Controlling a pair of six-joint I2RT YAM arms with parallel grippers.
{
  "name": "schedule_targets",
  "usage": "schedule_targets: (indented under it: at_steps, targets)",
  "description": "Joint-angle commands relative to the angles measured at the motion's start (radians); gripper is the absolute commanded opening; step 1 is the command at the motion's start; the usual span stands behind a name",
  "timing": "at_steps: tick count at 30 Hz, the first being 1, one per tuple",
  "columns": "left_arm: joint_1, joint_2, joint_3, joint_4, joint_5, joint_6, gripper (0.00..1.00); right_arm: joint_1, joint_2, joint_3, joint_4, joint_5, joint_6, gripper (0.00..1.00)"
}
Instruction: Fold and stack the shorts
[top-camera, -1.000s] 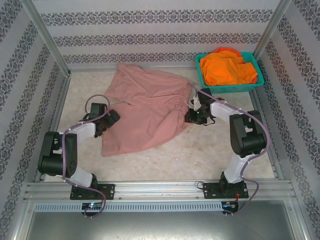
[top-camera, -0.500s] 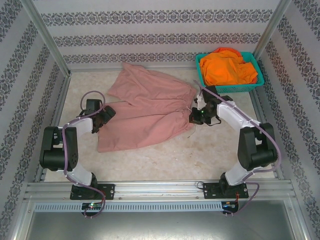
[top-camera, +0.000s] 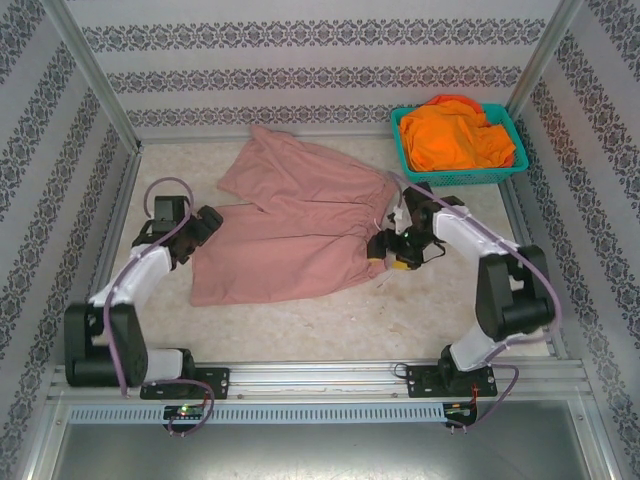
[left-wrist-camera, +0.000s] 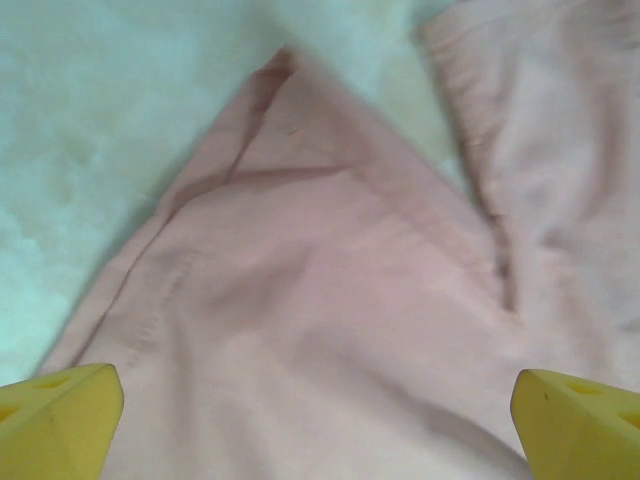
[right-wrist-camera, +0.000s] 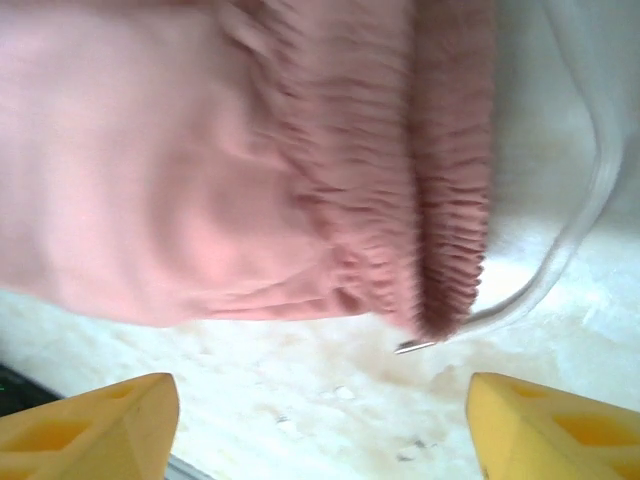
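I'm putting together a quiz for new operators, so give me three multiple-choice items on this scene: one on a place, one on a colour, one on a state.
1. Where does the teal basket stand?
A near left corner; B far right corner; C the middle.
2. What colour are the shorts spread on the table?
A blue; B dusty pink; C green.
3. How is the right gripper?
A shut on a drawstring; B shut on cloth; C open.

Key: 1 B, it sits far back on the right. 2 B, the flat cloth is pink. 3 C, its fingers stand wide apart over bare table, short of the waistband.
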Motion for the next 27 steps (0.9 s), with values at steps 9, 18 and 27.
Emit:
schedule_targets:
  at_steps: [9,18,27]
  targets:
    - [-0.143,-0.219,-0.213,-0.107,0.057,-0.116,1.0,0.007,0.302,0.491,0.07,-0.012,0.079,0.87]
    - [-0.162,-0.208,-0.358,-0.057,0.009,-0.146,1.0,0.001,0.636,0.778,0.036,0.174,0.051,0.88]
    - [-0.162,-0.313,-0.342,-0.18,-0.06,-0.134,1.0,-0.004,0.838,0.984,-0.034,0.27,0.054,0.9]
